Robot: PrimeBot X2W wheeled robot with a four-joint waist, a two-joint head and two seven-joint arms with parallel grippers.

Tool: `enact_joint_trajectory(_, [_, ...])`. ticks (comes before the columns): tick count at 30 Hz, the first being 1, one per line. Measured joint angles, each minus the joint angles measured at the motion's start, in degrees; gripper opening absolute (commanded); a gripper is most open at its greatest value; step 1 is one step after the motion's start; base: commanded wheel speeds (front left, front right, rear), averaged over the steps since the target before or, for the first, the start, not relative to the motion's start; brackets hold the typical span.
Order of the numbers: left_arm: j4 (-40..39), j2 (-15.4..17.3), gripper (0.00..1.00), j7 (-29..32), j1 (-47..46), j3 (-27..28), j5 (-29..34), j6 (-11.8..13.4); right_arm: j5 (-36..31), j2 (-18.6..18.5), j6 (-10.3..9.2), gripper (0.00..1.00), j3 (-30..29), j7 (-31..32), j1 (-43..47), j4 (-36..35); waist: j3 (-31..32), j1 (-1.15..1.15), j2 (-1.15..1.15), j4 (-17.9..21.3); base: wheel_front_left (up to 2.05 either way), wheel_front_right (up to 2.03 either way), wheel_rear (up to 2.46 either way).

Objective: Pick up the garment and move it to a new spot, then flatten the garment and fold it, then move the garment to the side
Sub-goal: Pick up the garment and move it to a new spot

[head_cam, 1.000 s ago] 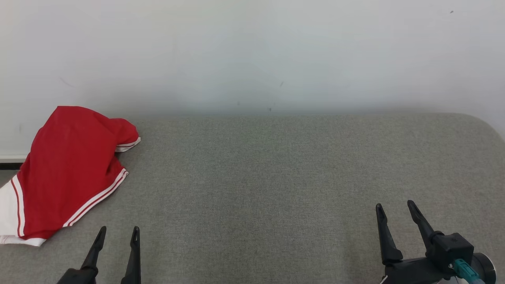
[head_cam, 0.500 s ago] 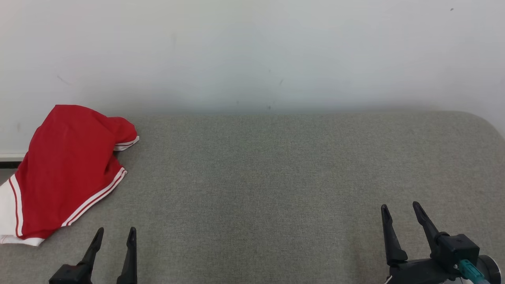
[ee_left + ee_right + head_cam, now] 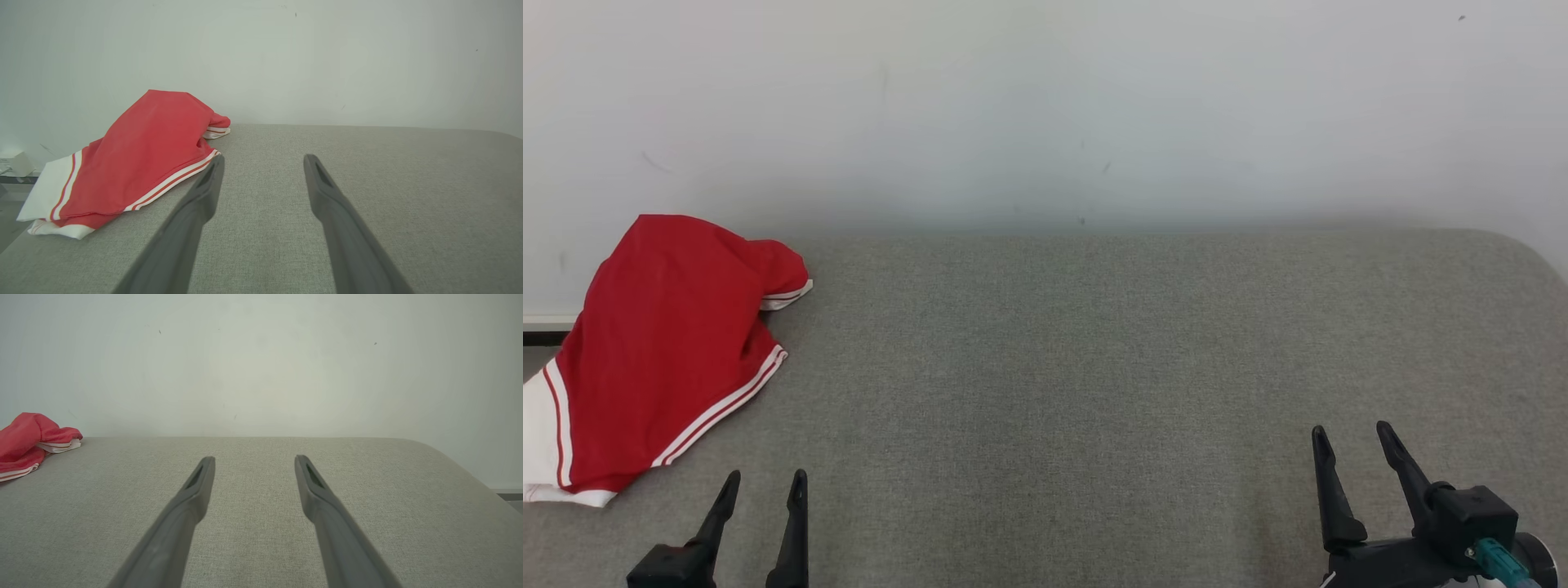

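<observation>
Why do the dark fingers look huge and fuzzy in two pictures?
Left wrist view: the left gripper sits near the lens, so it blurs; the garment beyond is sharp. Right wrist view: the right gripper likewise. Head view: soft even light, no glare.

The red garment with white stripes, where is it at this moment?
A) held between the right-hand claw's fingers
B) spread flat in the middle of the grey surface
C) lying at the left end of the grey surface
C: the red garment lies rumpled at the left end of the grey surface, with the left gripper and right gripper both open and apart from it.
</observation>
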State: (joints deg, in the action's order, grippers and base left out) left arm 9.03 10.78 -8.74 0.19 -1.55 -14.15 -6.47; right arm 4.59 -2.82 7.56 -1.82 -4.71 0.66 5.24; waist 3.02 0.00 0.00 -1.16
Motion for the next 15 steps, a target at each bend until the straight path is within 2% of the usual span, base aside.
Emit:
enact_joint_trajectory(4, [0.12, 0.10, 1.00, -0.05, -0.02, -0.11, -0.09, 0.23, 2.43, 0.01, 0.00, 1.00, 0.18, -0.31, -0.01, 0.18, 0.03, 0.00, 0.00, -0.15, 0.00, 0.00, 0.00])
enact_joint_trajectory(15, [0.64, 0.53, 1.00, -0.25, -0.19, -0.40, -0.52, 0.48, 2.86, 0.01, 0.00, 1.00, 0.31, -0.15, -0.01, 0.64, 0.31, 0.00, 0.00, -0.54, 0.00, 0.00, 0.00])
